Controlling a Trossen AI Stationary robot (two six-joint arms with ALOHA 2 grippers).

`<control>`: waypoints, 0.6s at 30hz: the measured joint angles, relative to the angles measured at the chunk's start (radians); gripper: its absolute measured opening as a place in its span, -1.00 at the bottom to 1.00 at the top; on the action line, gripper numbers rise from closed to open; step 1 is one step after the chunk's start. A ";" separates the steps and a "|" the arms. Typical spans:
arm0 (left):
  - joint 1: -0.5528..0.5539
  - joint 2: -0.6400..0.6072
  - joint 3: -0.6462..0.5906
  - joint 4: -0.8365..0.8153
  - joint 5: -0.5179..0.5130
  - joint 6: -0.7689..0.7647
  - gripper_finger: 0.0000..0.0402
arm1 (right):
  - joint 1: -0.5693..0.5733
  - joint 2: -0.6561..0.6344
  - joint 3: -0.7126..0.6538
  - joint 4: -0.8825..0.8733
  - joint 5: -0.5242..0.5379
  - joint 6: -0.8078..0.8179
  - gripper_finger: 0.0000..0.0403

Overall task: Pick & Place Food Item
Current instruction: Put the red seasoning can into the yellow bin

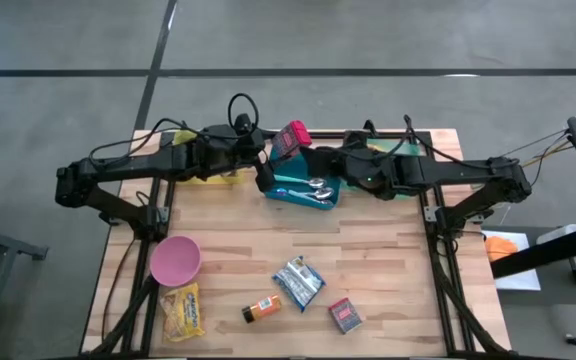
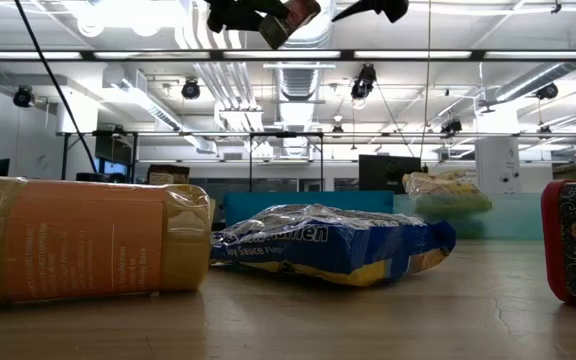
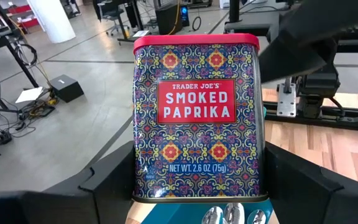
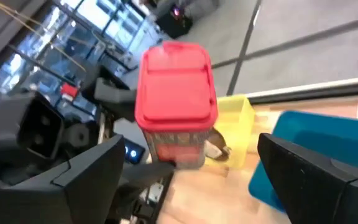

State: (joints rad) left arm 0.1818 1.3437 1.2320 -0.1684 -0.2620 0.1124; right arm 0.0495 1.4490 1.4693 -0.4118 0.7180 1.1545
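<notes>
The food item is a patterned smoked paprika tin (image 3: pixel 197 115) with a red lid. It is held high over the table's far middle (image 1: pixel 290 138), above the teal bin. My left gripper (image 3: pixel 197 190) is shut on it. My right gripper (image 4: pixel 191 180) faces the tin (image 4: pixel 176 106) from the table's right side. It is open, with a finger on either side of the tin and clear of it. The low view shows the tin (image 2: pixel 286 20) at the top, between the two dark grippers. My left gripper pinches the tin's two narrow sides near its bottom end (image 3: pixel 143 183) between its two fingers (image 3: pixel 104 186). The fingers come roughly level from the table's left side. The tin is tilted with its lid toward my right gripper, lifted clear of the table and the bins.
A teal bin (image 1: pixel 303 190) with spoons lies under the tin, with a yellow bin (image 1: pixel 213 172) to its left. Nearer the front lie a pink bowl (image 1: pixel 175 260), a yellow snack bag (image 1: pixel 183 310), an orange bottle (image 1: pixel 261 309), a blue packet (image 1: pixel 298 282) and a second tin (image 1: pixel 345 315).
</notes>
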 joint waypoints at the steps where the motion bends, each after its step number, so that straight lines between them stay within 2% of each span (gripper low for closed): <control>1: 0.000 0.000 0.000 0.000 0.000 0.000 0.48 | -0.002 0.000 0.001 0.008 0.008 -0.007 0.81; 8: -0.001 0.000 0.000 0.009 0.008 0.011 0.48 | -0.005 0.031 0.004 0.112 0.014 -0.080 0.81; 18: -0.004 0.000 0.000 0.006 0.028 0.012 0.48 | -0.031 0.061 0.033 0.112 0.014 -0.088 0.81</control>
State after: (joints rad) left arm 0.1780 1.3437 1.2320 -0.1620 -0.2339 0.1242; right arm 0.0185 1.5103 1.5027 -0.2995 0.7324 1.0663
